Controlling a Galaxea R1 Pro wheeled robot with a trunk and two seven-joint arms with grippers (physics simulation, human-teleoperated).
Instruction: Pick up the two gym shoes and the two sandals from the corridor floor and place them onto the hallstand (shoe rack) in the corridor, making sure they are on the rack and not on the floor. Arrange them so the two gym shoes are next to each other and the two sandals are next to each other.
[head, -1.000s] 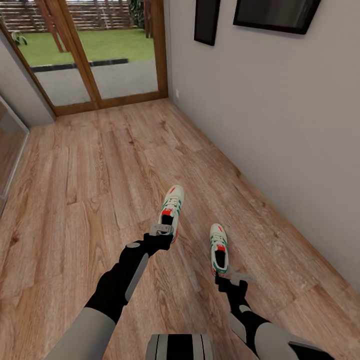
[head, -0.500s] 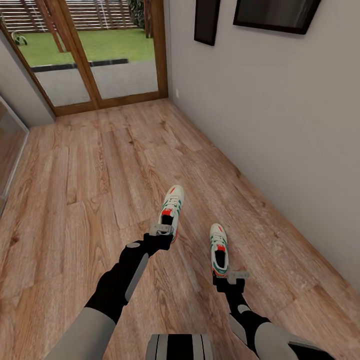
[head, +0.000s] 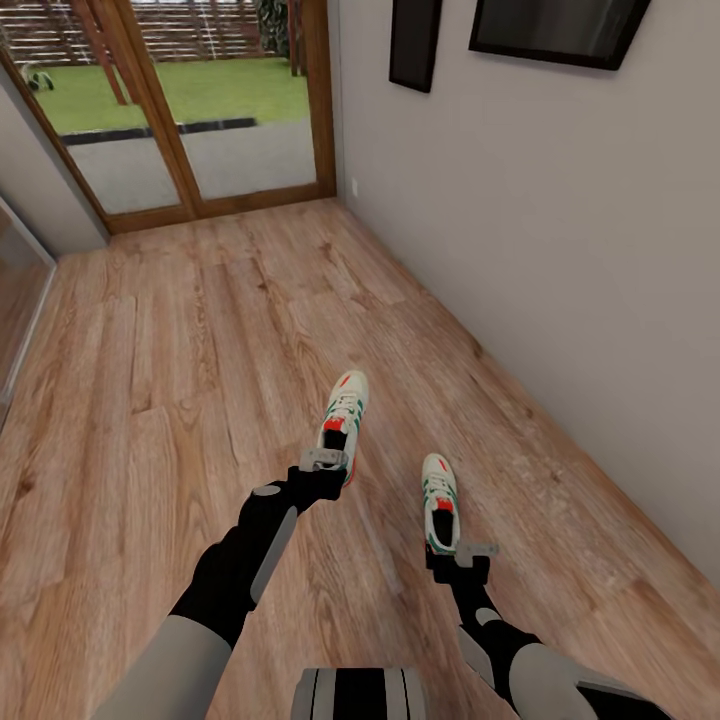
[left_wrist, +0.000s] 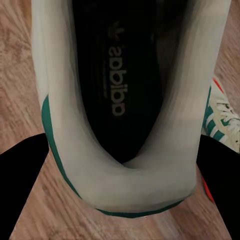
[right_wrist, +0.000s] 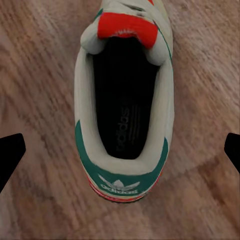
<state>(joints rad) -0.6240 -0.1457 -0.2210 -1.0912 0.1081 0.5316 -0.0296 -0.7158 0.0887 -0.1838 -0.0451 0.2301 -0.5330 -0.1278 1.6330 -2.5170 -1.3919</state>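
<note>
The left gym shoe (head: 343, 415) is clamped at its heel by the left tool (head: 324, 461). In the left wrist view the heel collar (left_wrist: 131, 165) sits pressed between the two dark fingers (left_wrist: 22, 185), with the branded black insole facing the camera. Whether its sole touches the corridor floor (head: 170, 380) cannot be told. The right gym shoe (head: 439, 502) lies on the planks just beside and nearer the robot, toe pointing toward the glass door (head: 190, 100). The right tool (head: 461, 553) hovers at its heel with fingers spread wide apart; in the right wrist view the shoe (right_wrist: 125, 100) lies between the two fingertips (right_wrist: 10, 152), clear of both. A grey wall (head: 560, 250) with two dark frames (head: 413, 40) runs alongside.
</note>
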